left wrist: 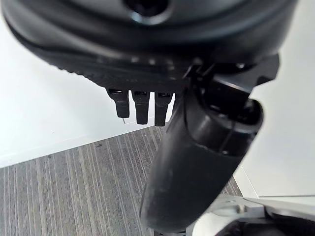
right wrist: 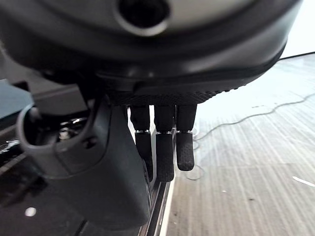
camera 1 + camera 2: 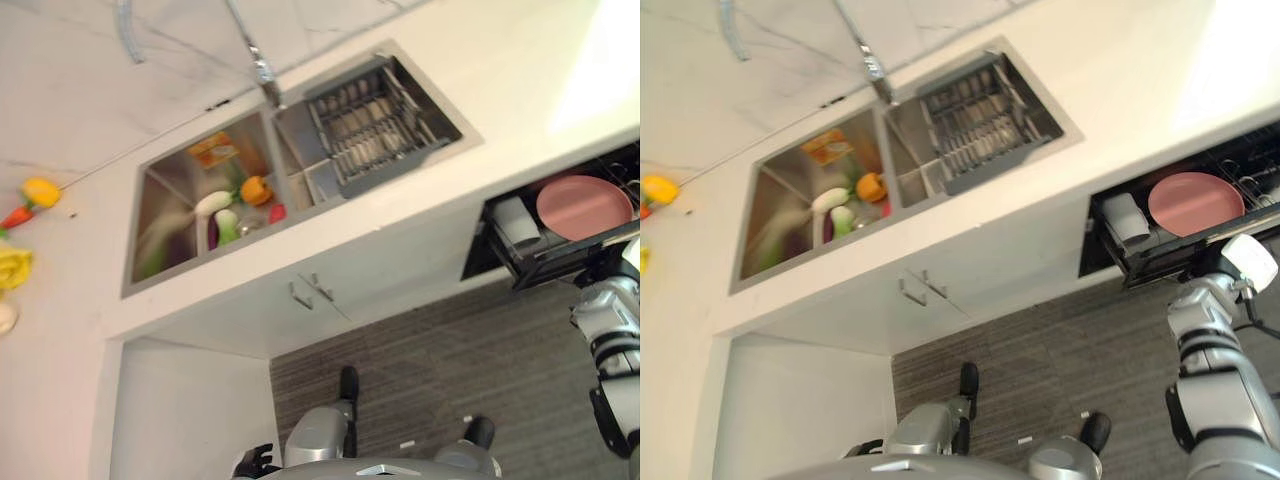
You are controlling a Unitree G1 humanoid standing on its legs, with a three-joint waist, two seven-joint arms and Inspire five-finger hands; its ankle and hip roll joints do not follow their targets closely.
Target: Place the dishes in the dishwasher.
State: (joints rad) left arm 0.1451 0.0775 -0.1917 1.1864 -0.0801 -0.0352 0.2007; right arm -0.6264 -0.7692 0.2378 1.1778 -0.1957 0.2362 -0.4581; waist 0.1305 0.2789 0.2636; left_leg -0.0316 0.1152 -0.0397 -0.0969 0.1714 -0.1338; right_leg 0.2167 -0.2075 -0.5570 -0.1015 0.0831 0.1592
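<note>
Pink plate (image 3: 1195, 203) lies flat in open dishwasher drawer (image 3: 1160, 262), right of sink (image 3: 770, 215); white cup (image 3: 1126, 218) just beside plate, on its sink side. Plate looks rigid, smooth, likely slippery, breakable; best grip probably at rim, thumb over edge. Right hand (image 2: 165, 147) near drawer front, fingers curled closed, holding nothing. Left hand (image 1: 142, 105) hangs low over striped floor (image 1: 74, 187), below sink, relaxed, empty.

A white surface (image 3: 420, 215) ran along a pale marbled wall (image 3: 120, 90), with a steel double sink (image 3: 160, 225) set in it. White cabinet doors (image 3: 330, 280) stood below. The floor (image 3: 420, 380) was grey and striped.
</note>
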